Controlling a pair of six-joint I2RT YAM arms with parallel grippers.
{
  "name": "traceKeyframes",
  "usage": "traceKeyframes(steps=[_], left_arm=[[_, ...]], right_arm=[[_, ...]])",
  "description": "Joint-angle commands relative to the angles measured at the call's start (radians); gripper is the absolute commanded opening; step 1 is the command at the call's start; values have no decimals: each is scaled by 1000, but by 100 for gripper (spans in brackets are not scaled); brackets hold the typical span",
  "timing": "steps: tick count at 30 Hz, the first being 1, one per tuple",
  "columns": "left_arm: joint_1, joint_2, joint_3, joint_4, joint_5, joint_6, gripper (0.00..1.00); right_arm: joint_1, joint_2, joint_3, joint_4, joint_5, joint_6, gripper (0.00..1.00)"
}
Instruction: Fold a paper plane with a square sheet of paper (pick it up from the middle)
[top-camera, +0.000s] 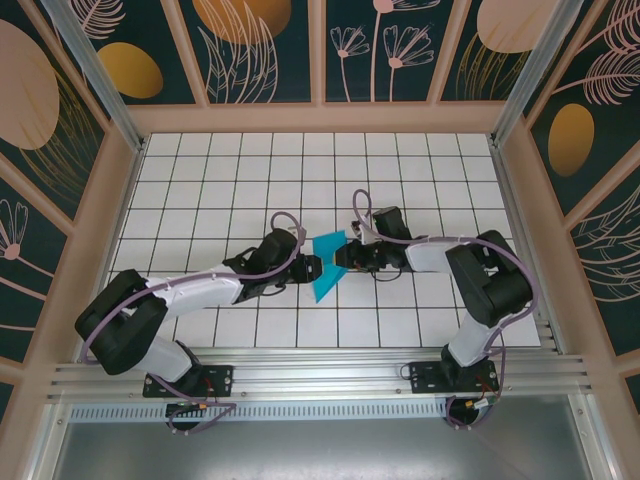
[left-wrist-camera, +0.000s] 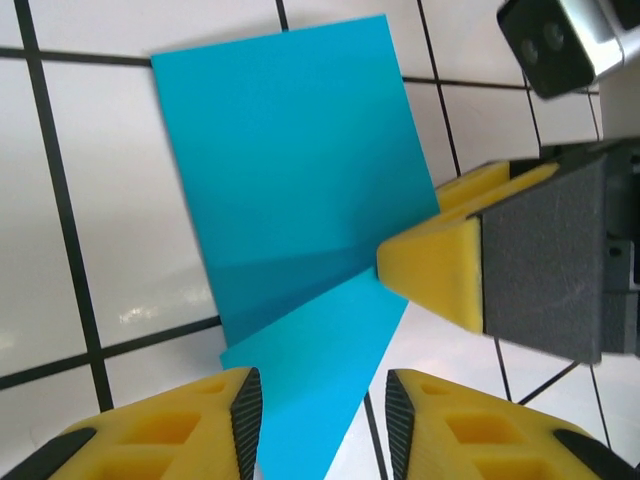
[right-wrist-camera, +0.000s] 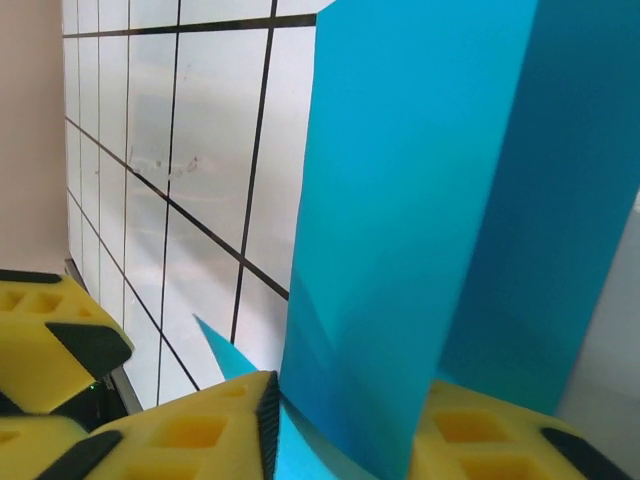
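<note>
The square sheet of paper (top-camera: 325, 268) is a creased teal shape at mid-table, partly lifted between both grippers. In the left wrist view the paper (left-wrist-camera: 290, 170) has one large panel sloping up and a narrower flap running down between my left gripper's (left-wrist-camera: 322, 400) jaws, which stand open with a gap on the right side. My left gripper (top-camera: 308, 270) sits at the paper's left edge. My right gripper (top-camera: 343, 258) is at the right edge, its yellow fingers (left-wrist-camera: 435, 265) closing on the crease. In the right wrist view the paper (right-wrist-camera: 420, 200) rises steeply from the part-open right gripper (right-wrist-camera: 345, 420).
The white tiled table (top-camera: 240, 190) is boxed in by wooden frame walls (top-camera: 320, 118). An aluminium rail (top-camera: 320, 372) carrying both arm bases runs along the near edge. My left gripper's yellow finger (right-wrist-camera: 40, 350) shows low on the left in the right wrist view.
</note>
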Motion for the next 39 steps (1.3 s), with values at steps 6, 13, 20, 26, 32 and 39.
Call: traceKeyframes(steps=[6,13,20,26,32,39], left_arm=[[-114,57,73,-81,-126,33,45],[-173,161,151,-140,-243,43,46],[-203,198,170,-154,-298,47,48],[-213,205,182,-154,-318,67,50],[-223,229,202,-152,-322,108,50],[-249,284,225,-184,-379,109,49]], right_arm=[[5,43,42,-8,-4,-6,20],[7,-14,-7,75,14,122,11],[11,-92,-68,126,88,265,4],[34,-159,-141,186,200,414,3],[75,-196,-182,224,298,566,3],[85,-198,-165,207,315,590,4]])
